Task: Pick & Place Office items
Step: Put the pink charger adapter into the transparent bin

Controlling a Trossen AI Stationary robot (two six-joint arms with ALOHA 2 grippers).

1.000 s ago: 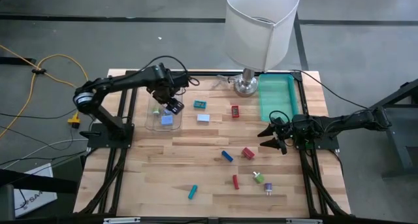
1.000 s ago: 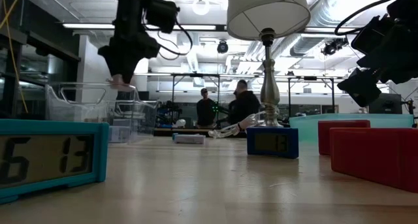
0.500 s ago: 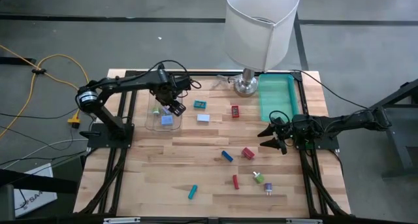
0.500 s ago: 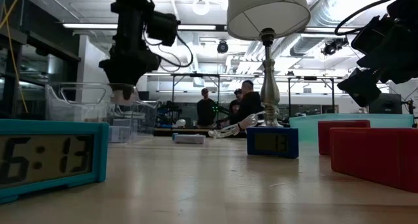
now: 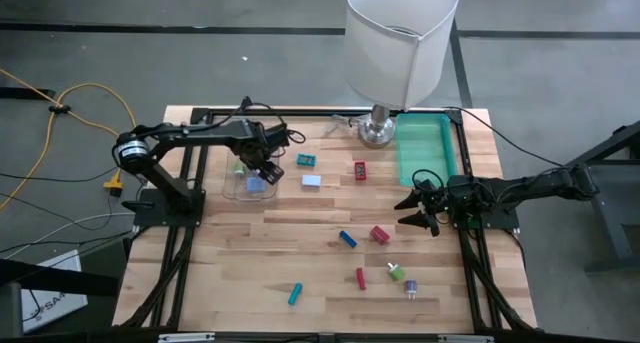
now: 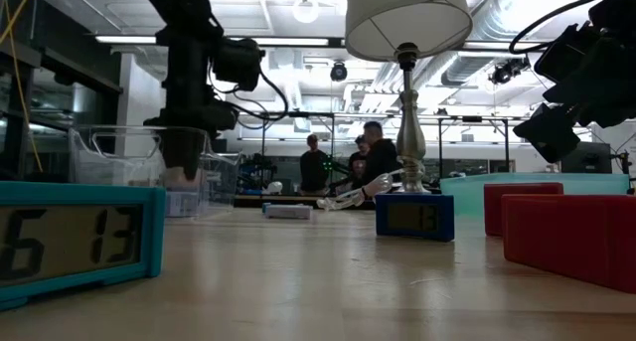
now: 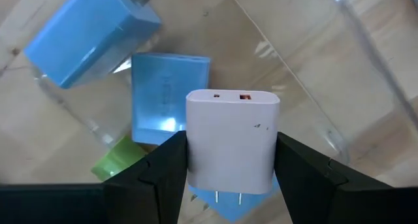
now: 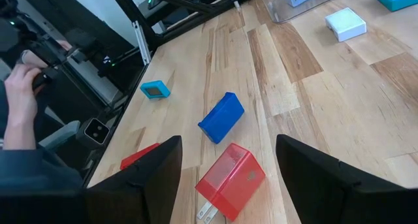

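Over the clear bin (image 5: 246,179), the white charger (image 7: 232,140) sits clamped in the left gripper's (image 5: 262,164) fingers, having come down from above the rim to just inside it; release looks next. Bin already holds three light blue blocks (image 7: 168,96) and a green bit (image 7: 119,162). Teal tray (image 5: 424,149): contents not discernible. Right gripper (image 5: 415,209) waits at the table's right edge, fingers spread, empty. Remaining items lie loose on the table (image 5: 300,253).

One lamp (image 5: 400,43), two bins (clear (image 5: 232,188), teal (image 5: 422,151)), three red pieces (image 5: 360,170).
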